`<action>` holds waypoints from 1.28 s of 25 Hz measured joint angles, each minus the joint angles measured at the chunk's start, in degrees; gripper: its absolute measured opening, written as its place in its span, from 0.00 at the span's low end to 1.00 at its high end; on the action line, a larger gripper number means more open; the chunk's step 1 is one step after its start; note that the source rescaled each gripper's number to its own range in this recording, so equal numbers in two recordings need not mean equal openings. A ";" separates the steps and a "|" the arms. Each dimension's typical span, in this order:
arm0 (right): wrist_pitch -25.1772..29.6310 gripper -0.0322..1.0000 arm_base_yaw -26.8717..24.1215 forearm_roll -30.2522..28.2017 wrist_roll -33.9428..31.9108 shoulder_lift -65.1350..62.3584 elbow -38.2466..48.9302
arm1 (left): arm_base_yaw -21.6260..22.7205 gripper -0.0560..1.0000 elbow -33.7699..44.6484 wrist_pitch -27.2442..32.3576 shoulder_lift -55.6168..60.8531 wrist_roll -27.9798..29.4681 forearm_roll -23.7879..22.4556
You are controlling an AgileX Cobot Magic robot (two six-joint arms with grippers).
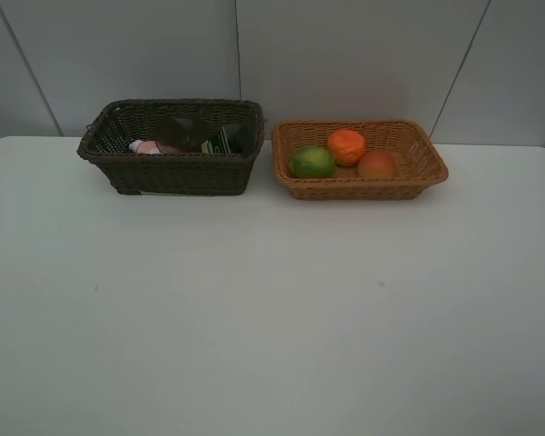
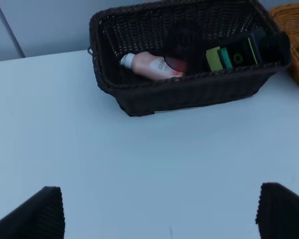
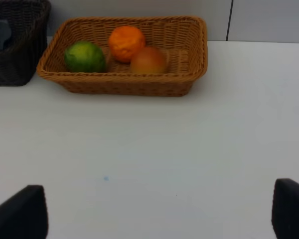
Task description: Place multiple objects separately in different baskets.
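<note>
— Where is everything sitting?
— Pink bottle (image 2: 152,66), cup (image 2: 182,46) – dim, probably mauve – and green bottle (image 2: 246,50) are lying in the dark basket (image 1: 177,173); lime (image 1: 312,162), orange (image 1: 346,146) and peach (image 1: 378,164) are resting in the tan basket (image 1: 359,188).
— And the grippers?
— Left gripper (image 2: 159,211) and right gripper (image 3: 159,214) are hanging wide open, holding nothing, over the table (image 1: 272,318).
</note>
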State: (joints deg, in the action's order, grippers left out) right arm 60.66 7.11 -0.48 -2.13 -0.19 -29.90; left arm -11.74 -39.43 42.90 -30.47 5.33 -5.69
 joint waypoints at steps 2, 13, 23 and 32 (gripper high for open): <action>0.00 0.97 0.00 0.00 0.00 0.00 0.00 | -0.03 1.00 2.75 0.78 5.15 0.00 -0.06; 0.00 0.97 0.00 0.00 0.00 0.00 0.00 | -0.03 1.00 4.31 15.94 16.68 0.00 -2.08; 0.00 0.97 0.00 0.00 0.00 0.00 0.00 | -0.03 1.00 4.50 19.65 22.92 0.60 -2.88; 0.00 0.97 0.00 0.00 0.00 0.00 0.00 | -0.03 1.00 10.30 18.53 28.12 2.51 0.62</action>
State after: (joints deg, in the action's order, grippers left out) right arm 60.66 7.11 -0.48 -2.13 -0.19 -29.90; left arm -11.77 -29.14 61.42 -2.36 7.84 -5.07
